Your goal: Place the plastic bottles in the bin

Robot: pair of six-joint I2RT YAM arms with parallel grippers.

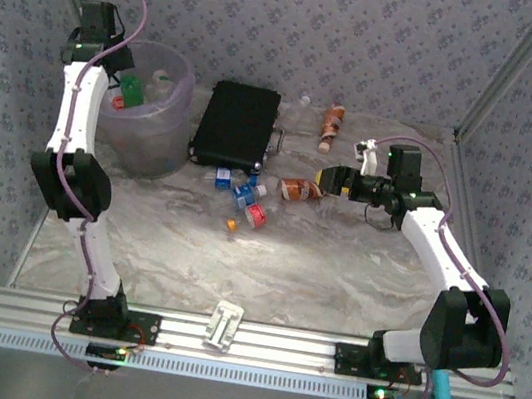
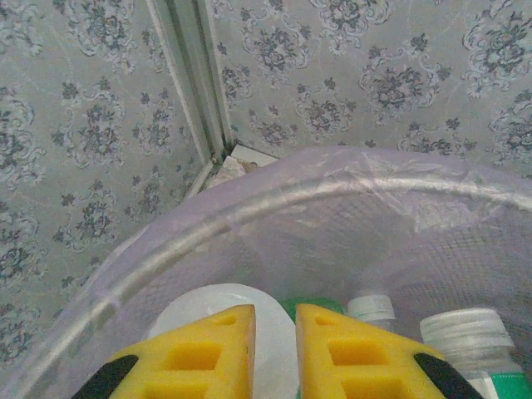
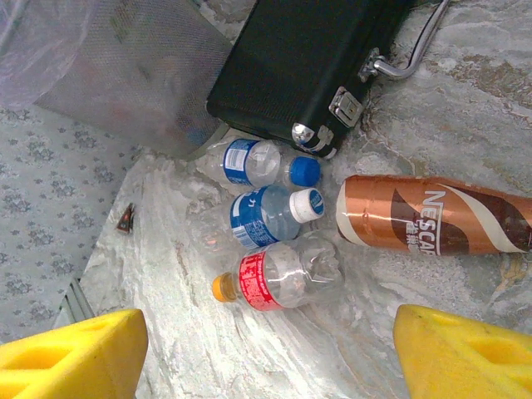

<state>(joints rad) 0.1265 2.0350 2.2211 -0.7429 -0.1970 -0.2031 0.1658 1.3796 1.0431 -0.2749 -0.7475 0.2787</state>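
Observation:
Over the lilac bin [image 1: 158, 147], my left gripper [image 2: 276, 332] points down inside its rim [image 2: 249, 208]. Its yellow jaws are drawn together with nothing between them. Below them lie a white round shape [image 2: 208, 303], a white-capped bottle [image 2: 470, 332] and a green one [image 1: 133, 90]. On the table my right gripper [image 1: 333, 180] hovers open above loose bottles. These are a red-label one with an orange cap [image 3: 278, 278], a blue-label one with a white cap [image 3: 274, 214], a blue-capped one [image 3: 258, 162] and a brown Nescafe one [image 3: 432, 214]. A further brown bottle [image 1: 332, 124] lies at the back.
A flat black case [image 1: 235, 126] with a metal handle lies between the bin and the loose bottles. A small white part [image 1: 223, 324] rests on the front rail [image 1: 253, 344]. Patterned walls close in the back and both sides.

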